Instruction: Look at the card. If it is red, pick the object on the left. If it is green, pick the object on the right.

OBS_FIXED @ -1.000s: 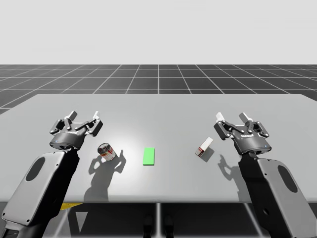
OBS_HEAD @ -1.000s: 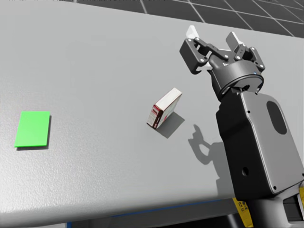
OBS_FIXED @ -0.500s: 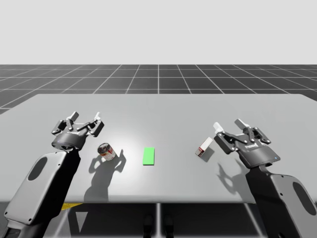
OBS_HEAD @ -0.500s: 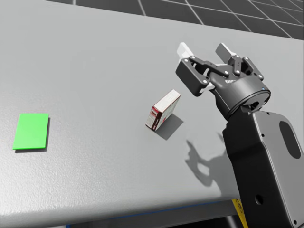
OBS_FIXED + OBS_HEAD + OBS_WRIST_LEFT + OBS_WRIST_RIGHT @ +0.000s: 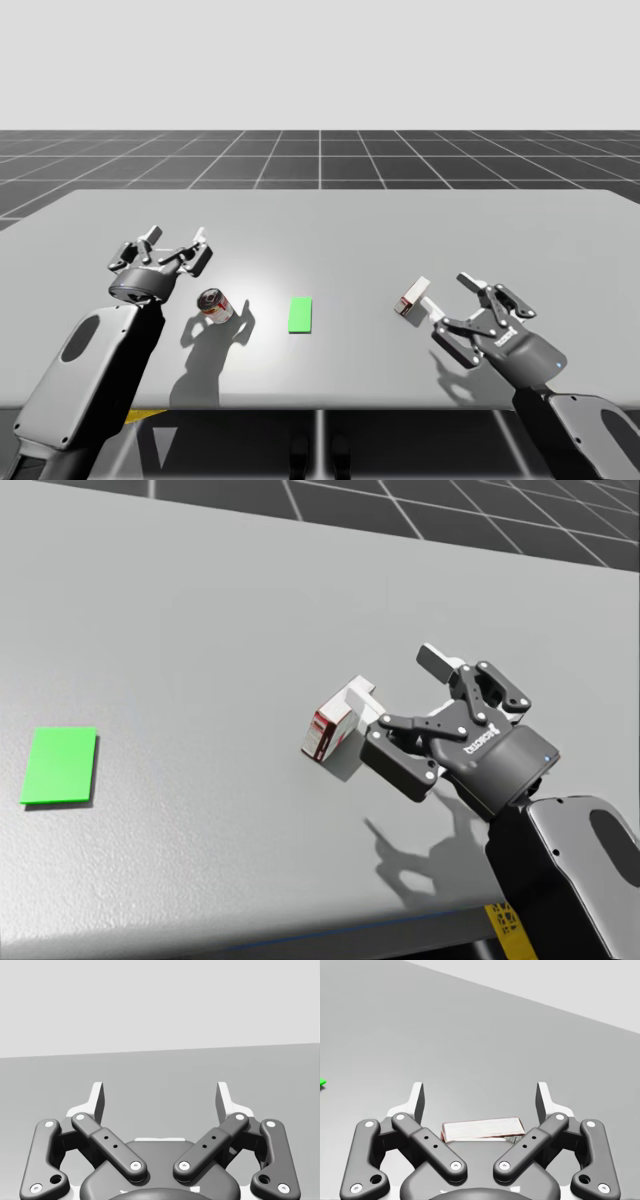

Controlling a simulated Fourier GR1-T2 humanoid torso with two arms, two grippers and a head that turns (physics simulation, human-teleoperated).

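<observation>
A green card (image 5: 300, 314) (image 5: 59, 765) lies flat mid-table. Left of it a small dark can with a red band (image 5: 213, 304) stands upright. Right of the card sits a small white box with red ends (image 5: 411, 297) (image 5: 335, 727). My right gripper (image 5: 450, 298) (image 5: 400, 680) is open and low beside that box. In the right wrist view the box (image 5: 482, 1129) shows past the spread fingers, partly hidden by the palm of the gripper (image 5: 480, 1097). My left gripper (image 5: 175, 238) (image 5: 160, 1097) is open, just behind and left of the can, holding nothing.
The grey table (image 5: 320, 220) stretches wide behind the objects. Its front edge runs close below my right gripper. A dark gridded floor lies beyond the far edge.
My right gripper has pulled back toward the front edge, dropped lower and swung in at the white box, which now lies near its fingertips. My head has turned a little. My left arm barely moved.
</observation>
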